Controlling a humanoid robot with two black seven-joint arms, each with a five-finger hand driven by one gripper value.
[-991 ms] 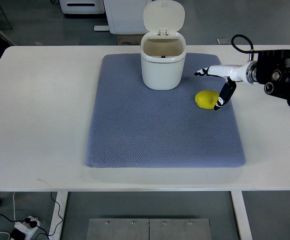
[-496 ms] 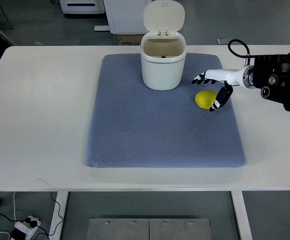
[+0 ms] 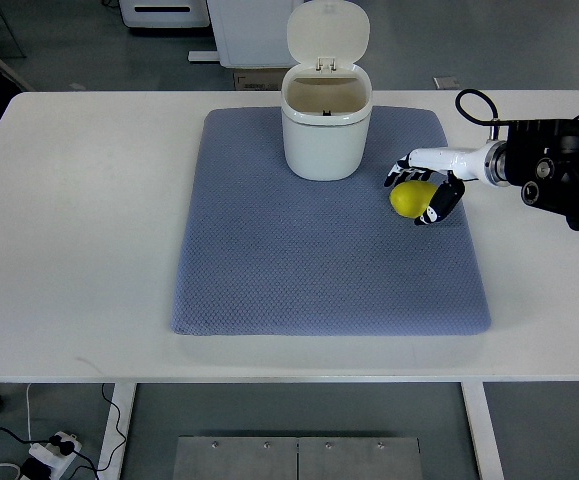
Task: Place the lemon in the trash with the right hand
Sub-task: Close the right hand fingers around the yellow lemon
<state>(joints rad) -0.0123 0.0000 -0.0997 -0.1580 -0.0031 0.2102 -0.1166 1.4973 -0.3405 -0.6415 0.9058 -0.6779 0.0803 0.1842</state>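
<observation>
A yellow lemon lies on the blue-grey mat, to the right of the white trash bin. The bin stands at the mat's far edge with its lid flipped up and its mouth uncovered. My right hand reaches in from the right edge and is curled around the lemon, with fingers over its far side and the thumb on its right side. The lemon rests on the mat. No left arm shows.
The mat lies on a white table. The right forearm's black housing and a cable loop hover over the table's right side. White furniture stands on the floor beyond the far edge.
My right hand has come left and down over the lemon, and its fingers have curled from spread to wrapped around the fruit. The lemon has stayed in place.
</observation>
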